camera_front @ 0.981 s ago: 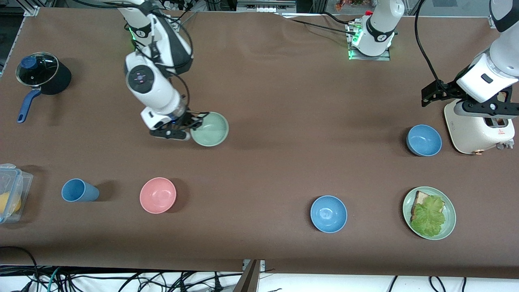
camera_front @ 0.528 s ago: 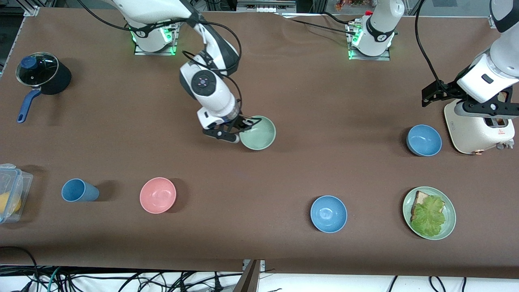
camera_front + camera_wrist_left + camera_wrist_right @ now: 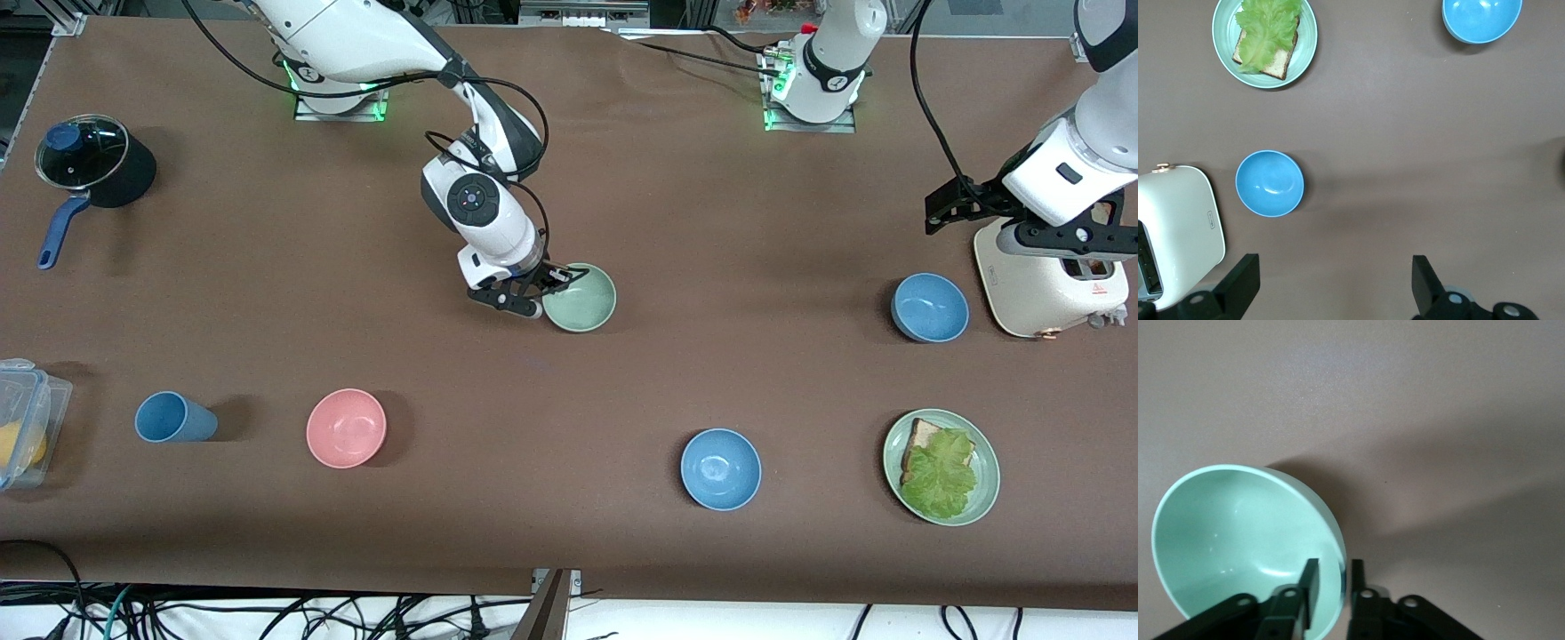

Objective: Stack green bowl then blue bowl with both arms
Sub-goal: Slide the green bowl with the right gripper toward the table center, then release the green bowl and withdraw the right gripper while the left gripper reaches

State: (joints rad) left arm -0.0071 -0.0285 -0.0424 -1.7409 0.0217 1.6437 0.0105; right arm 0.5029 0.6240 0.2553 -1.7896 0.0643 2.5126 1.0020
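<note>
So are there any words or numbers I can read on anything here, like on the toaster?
No text here can be read.
White toaster: a small red mark and a small grey outline on its side, both too small to read.
Right arm's round wrist joint: tiny dots, not letters.
Pale mint-green bowl, being let go by the right gripper: plain.
Left gripper, open above the table: no label.

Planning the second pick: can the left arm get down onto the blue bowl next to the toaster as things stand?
Probably yes. The left gripper hangs open above the table near the toaster, and the blue bowl sits uncovered beside it with nothing on it. The right gripper is letting go of the green bowl, well away.
</note>
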